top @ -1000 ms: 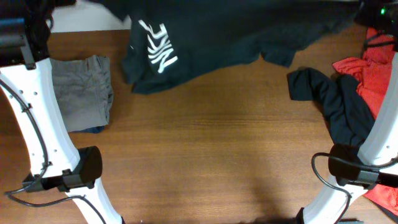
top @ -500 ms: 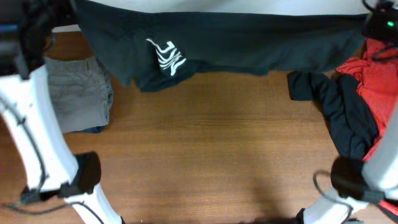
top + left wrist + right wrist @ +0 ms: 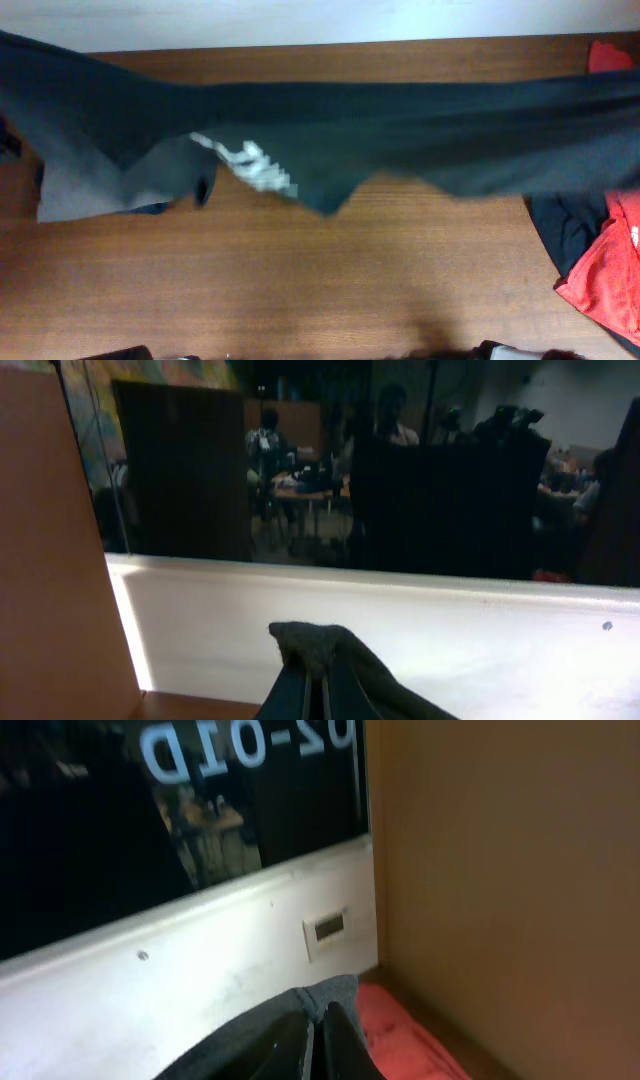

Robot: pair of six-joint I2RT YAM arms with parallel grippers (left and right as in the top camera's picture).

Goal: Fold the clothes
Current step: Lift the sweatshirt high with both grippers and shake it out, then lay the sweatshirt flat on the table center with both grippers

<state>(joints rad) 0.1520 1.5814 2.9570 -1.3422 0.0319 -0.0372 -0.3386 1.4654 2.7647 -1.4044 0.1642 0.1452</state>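
Observation:
The large black top [image 3: 420, 130] hangs stretched across the whole overhead view, blurred, with its white lettering [image 3: 255, 168] crumpled left of centre. Both grippers are out of view there. In the left wrist view my left gripper [image 3: 322, 695] is shut on a bunched edge of the black top [image 3: 310, 642]. My right gripper [image 3: 318, 1042] is shut on another edge of the top [image 3: 335, 995], raised above the red garment [image 3: 410, 1040]. A plain black garment [image 3: 565, 225] and the red garment [image 3: 610, 270] lie at the table's right side.
A grey folded garment [image 3: 80, 195] lies at the left, partly under the hanging top. Bare wooden table [image 3: 330, 290] fills the front half. A white wall [image 3: 450, 650] runs along the back edge. A bit of red cloth [image 3: 608, 55] shows at the far right corner.
The black top has been lifted and pulled taut across the whole view, now covering the grey garment's top. Both grippers keep their hold on it.

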